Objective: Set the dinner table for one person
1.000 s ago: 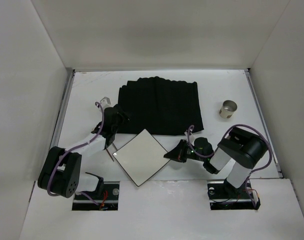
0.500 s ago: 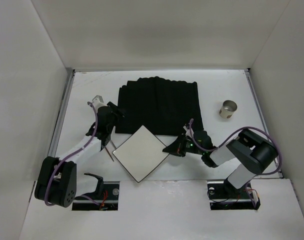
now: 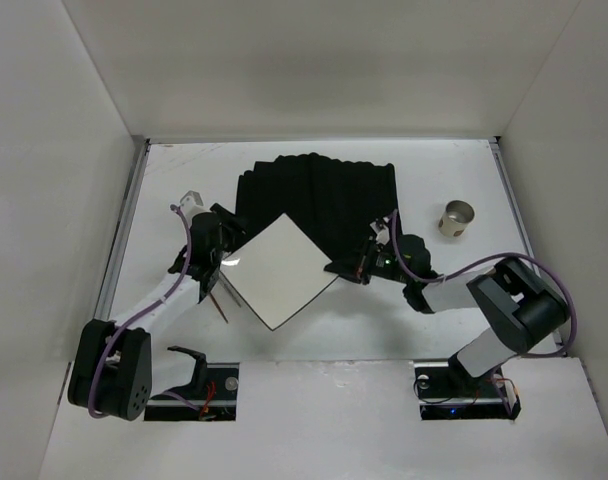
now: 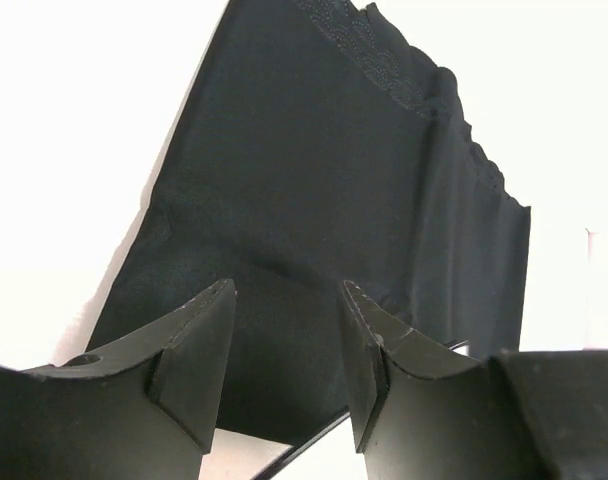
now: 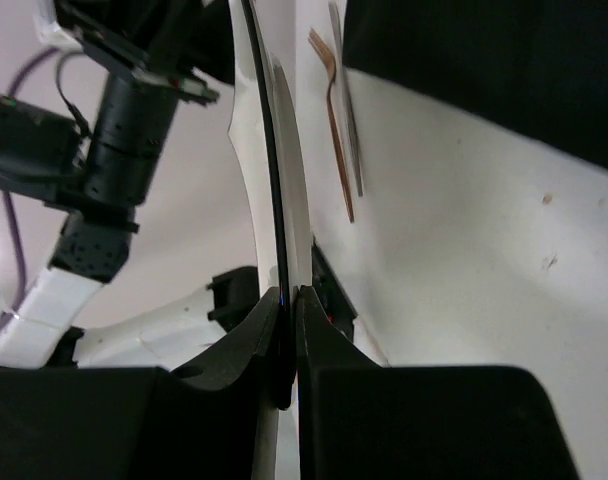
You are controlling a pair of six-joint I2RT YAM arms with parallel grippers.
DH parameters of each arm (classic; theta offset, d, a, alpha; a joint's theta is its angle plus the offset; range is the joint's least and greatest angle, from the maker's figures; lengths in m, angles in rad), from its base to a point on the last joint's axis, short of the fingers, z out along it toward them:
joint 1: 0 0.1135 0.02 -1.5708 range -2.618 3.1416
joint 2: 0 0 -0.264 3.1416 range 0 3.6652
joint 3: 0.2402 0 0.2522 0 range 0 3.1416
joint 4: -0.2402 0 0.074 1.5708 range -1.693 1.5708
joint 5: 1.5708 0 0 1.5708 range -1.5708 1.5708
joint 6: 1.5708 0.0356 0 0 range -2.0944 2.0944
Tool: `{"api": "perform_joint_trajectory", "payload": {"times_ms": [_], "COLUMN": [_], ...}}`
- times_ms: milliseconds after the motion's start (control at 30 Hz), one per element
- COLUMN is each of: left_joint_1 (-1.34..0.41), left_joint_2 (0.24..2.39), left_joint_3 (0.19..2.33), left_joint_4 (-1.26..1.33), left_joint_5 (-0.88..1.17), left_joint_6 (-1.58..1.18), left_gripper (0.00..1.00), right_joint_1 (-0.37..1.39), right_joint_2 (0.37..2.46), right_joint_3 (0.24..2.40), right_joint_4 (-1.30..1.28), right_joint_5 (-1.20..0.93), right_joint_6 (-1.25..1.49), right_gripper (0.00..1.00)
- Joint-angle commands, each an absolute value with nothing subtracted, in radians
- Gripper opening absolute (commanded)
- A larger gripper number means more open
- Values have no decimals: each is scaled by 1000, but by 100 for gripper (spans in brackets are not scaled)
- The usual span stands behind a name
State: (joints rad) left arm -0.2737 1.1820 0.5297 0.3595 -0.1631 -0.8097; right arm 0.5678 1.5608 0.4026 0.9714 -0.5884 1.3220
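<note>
The square white plate (image 3: 282, 270) hangs tilted above the white dinner table (image 3: 484, 180), its far half over the front edge of the black ribbed mat (image 3: 329, 195). My right gripper (image 3: 341, 270) is shut on the plate's right corner; in the right wrist view the jaws (image 5: 287, 295) pinch the thin dark-rimmed plate edge (image 5: 274, 190). My left gripper (image 3: 231, 258) is at the plate's left corner. In the left wrist view it (image 4: 284, 290) is open, with the mat (image 4: 314, 170) ahead and the plate's rim (image 4: 314, 450) low between the fingers.
A copper fork (image 5: 334, 130) and a knife (image 5: 350, 120) lie on the table left of the plate, seen as a thin stick in the top view (image 3: 221, 302). A small metal cup (image 3: 457, 217) stands at the right. White walls surround the table.
The plate has risen and moved away from the near edge, from the bare table to partly over the mat. Only the right arm reached forward with it.
</note>
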Motion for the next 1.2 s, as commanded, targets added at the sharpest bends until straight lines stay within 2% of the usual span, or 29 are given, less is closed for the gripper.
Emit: {"api": "perform_joint_trajectory", "payload": {"times_ms": [0, 533, 1167], "left_joint_1": [-262, -237, -278], "left_joint_2": [1143, 974, 1100], "left_joint_3": [557, 492, 494], "left_joint_4": [370, 379, 393], "left_joint_5": [-179, -337, -334], "left_joint_6": [-822, -897, -885], "left_gripper": [43, 43, 44], "right_joint_1": [487, 298, 278], "right_joint_2": [1515, 1709, 1884], "right_joint_3": [500, 629, 678], "right_joint_4": [1174, 1175, 1344], "right_joint_5": [-621, -523, -318], "right_joint_6": [1373, 1325, 1427], "right_gripper": [4, 3, 4]}}
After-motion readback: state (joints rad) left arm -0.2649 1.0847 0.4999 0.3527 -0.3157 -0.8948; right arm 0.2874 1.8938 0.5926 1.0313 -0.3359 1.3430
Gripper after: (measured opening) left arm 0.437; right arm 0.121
